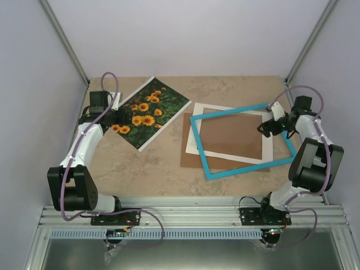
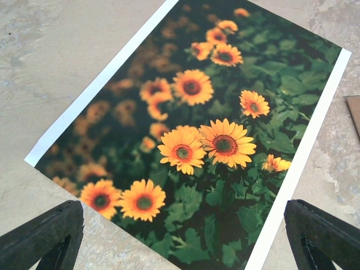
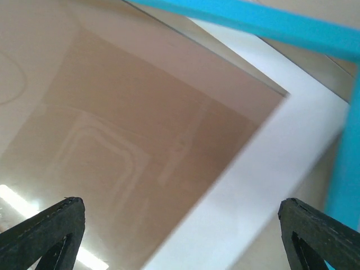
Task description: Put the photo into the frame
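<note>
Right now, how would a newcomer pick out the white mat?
Go to the table's right half, by the right claw. Between the brown backing board underneath and the skewed turquoise frame on top lies the mat: the only white piece there.

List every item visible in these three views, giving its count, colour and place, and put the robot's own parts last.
photo: one, orange sunflowers on dark green with a white border, flat on the left of the table
frame: one, turquoise, skewed over the mat and board, on the right
mat: one, white, under the frame
backing board: one, brown, lowest layer
table: one, beige marbled
arms: two, white and black, near edge
left end effector: open, over the photo
right end effector: open, over the frame's far right corner
</note>
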### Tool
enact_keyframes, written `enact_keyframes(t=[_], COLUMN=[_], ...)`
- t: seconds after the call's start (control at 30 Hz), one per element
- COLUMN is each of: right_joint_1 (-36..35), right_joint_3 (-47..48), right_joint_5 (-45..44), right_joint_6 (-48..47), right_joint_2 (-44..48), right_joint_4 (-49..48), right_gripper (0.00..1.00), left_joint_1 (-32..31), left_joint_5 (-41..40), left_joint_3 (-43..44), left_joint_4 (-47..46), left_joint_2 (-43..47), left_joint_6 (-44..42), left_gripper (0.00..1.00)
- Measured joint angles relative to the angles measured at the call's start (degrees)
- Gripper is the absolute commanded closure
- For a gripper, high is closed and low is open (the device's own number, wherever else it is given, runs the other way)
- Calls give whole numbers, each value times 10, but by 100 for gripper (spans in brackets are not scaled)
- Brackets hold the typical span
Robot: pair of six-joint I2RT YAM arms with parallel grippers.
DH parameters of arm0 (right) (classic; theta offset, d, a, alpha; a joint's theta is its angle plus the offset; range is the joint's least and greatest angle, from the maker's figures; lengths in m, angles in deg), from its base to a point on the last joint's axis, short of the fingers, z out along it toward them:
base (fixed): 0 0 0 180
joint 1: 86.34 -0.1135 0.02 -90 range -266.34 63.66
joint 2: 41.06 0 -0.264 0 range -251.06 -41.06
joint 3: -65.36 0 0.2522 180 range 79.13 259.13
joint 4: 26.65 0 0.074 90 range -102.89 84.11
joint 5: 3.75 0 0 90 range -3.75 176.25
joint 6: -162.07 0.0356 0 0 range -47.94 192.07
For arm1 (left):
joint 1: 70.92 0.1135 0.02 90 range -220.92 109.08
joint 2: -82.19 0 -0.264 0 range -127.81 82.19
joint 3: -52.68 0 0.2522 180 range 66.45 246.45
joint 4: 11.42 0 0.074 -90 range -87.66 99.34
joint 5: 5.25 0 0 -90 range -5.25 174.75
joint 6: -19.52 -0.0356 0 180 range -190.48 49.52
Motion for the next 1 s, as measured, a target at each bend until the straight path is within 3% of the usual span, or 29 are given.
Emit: enact_keyframes(t=[0.43, 0.77, 0.9, 1.0], right_joint_1=[102, 108, 108, 108], right_joint_3=[130, 178, 184, 184], right_joint_5=[-92, -127, -129, -129], right_joint_6=[-36, -36, -34, -34], right_joint_2=[-167, -249, -262, -266], right_joint_4=[20, 20, 17, 17], right_gripper=[29, 48, 49, 57], left_joint_1=[-4, -5, -5, -5], left_joint_5=[47, 85, 93, 97], left_joint_3=[0, 3, 3, 5], left_joint_4=[-2, 2, 2, 2], left_joint_2=[0, -1, -2, -7], left_joint_6=[-19, -31, -34, -37], left_gripper=[1, 1, 1, 1])
